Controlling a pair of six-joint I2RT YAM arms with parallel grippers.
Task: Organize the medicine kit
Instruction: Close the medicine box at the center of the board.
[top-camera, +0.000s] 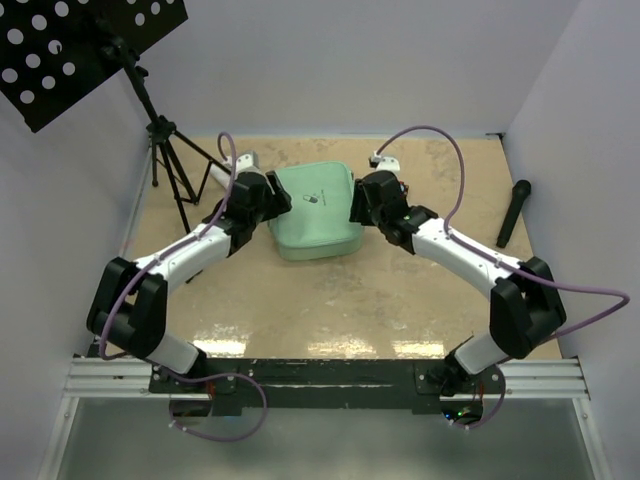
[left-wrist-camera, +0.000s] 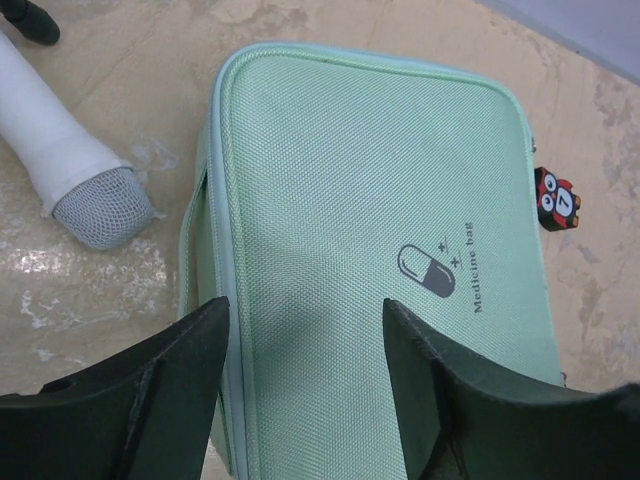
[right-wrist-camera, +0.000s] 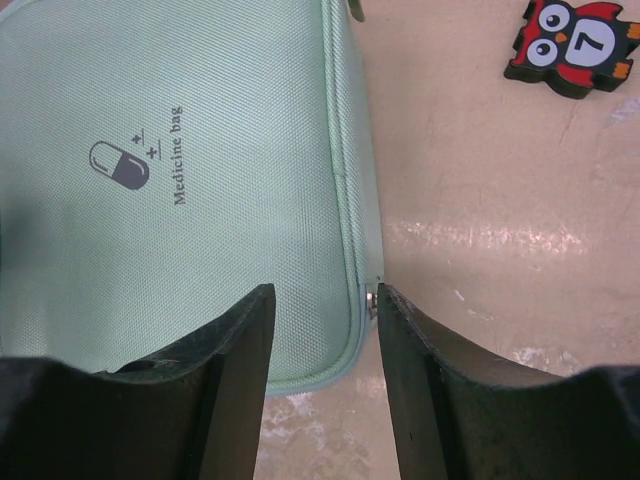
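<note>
Beige mottled surface (top-camera: 400, 300) between pale walls. Seen from above, the closed mint-green medicine kit (top-camera: 315, 215) lies towards the far side, with the left end effector (top-camera: 270, 200) at its left edge and the right end effector (top-camera: 362, 200) at its right edge.

Left wrist: the fingers (left-wrist-camera: 180, 380) are parted astride the kit's left seam and grip nothing. A white-and-grey microphone (left-wrist-camera: 95, 205) lies beside the kit.

Right wrist: the fingers (right-wrist-camera: 230, 370) are parted over the right seam and hold nothing. An owl block (right-wrist-camera: 575, 45) lies nearby.

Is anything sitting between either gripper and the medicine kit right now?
Nothing visible. The left gripper and right gripper both hang open right over the medicine kit. The white microphone and the owl gadget lie beside the kit, clear of both.
</note>
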